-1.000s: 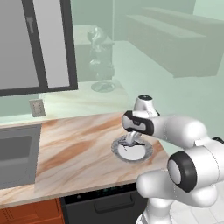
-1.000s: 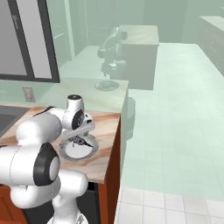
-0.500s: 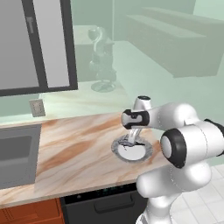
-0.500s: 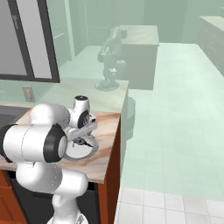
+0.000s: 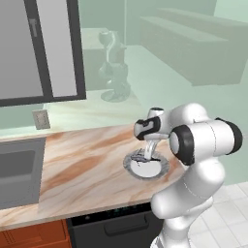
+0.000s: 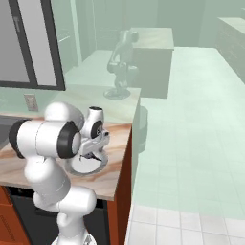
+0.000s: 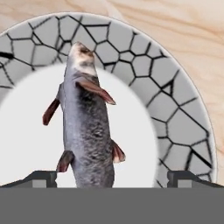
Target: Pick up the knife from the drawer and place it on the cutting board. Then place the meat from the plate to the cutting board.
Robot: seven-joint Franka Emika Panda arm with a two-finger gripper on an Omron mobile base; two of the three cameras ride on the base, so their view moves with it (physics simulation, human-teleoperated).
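Note:
A round plate [image 5: 163, 167] with a white centre and grey cracked-pattern rim lies on the counter near its right end. It also shows as the plate [image 6: 72, 168] and the plate [image 7: 175, 109]. On it lies the meat [image 7: 87, 127], a grey, fish-shaped piece with reddish fins. My gripper [image 5: 144, 156] points down just above the plate, also seen as the gripper [image 6: 92, 155]. In the hand view the gripper [image 7: 113, 178] is open, one fingertip on each side of the meat's near end, apart from it. The knife, drawer and cutting board are out of view.
The marbled wood counter [image 5: 82, 169] ends just right of the plate. A steel sink [image 5: 17, 174] is set into its left part. A dark appliance front [image 5: 111, 225] sits below the counter, and a wall outlet [image 5: 41, 118] behind it.
The arm's elbow has folded in closer to the hand. The hand has stayed over the plate, and the jaws have stayed open.

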